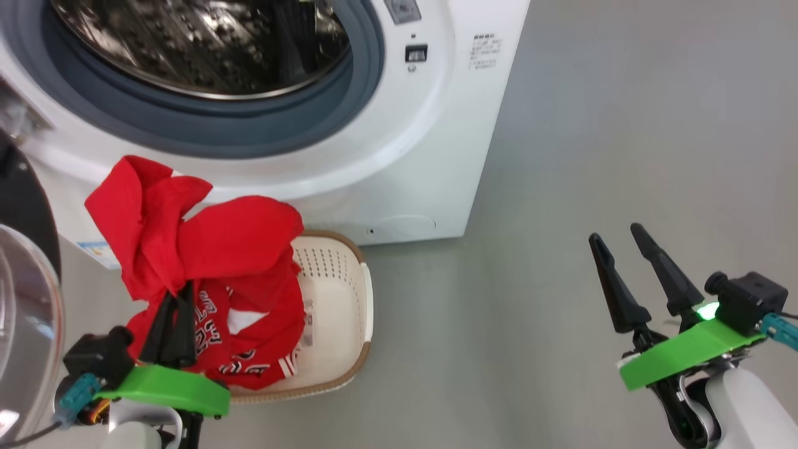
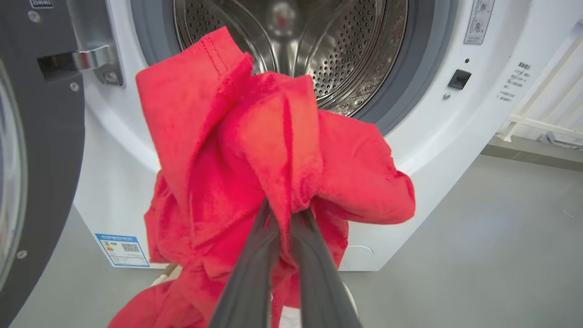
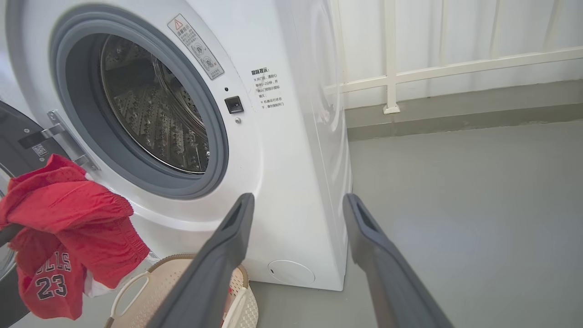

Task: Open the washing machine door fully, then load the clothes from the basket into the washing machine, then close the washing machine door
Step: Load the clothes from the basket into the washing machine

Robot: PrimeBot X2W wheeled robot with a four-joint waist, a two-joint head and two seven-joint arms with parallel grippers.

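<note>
1. My left gripper (image 1: 177, 293) has its jaws pinched narrow on a bunched fold of the red clothes (image 1: 237, 237). In the left wrist view the cloth is squeezed between the two dark fingers (image 2: 255, 269) and balloons out above their tips.
2. The bundle hangs from that grip above the basket (image 1: 368, 293). Its lower end, the jersey with white lettering and striped trim, hangs free in the air. The right wrist view shows the number 23 on the hanging part.
3. The basket stands on the grey floor (image 1: 623, 125) just in front of the washing machine (image 1: 436, 156), below its round opening. The basket's perforated right wall is bare.
4. In the left wrist view the held bundle sits in front of the steel drum (image 2: 341, 45), covering its lower left part. A grey rubber seal (image 1: 249, 131) rings the opening.
5. The washing machine door (image 1: 25, 206) is swung open on my left, hung on a metal hinge (image 2: 91, 59). Its glass bowl is at the left edge of the head view.
6. My right gripper (image 1: 615, 234) has its jaws spread wide with nothing between them. It hovers over bare floor, well apart from the basket and to the right of the machine.
</note>
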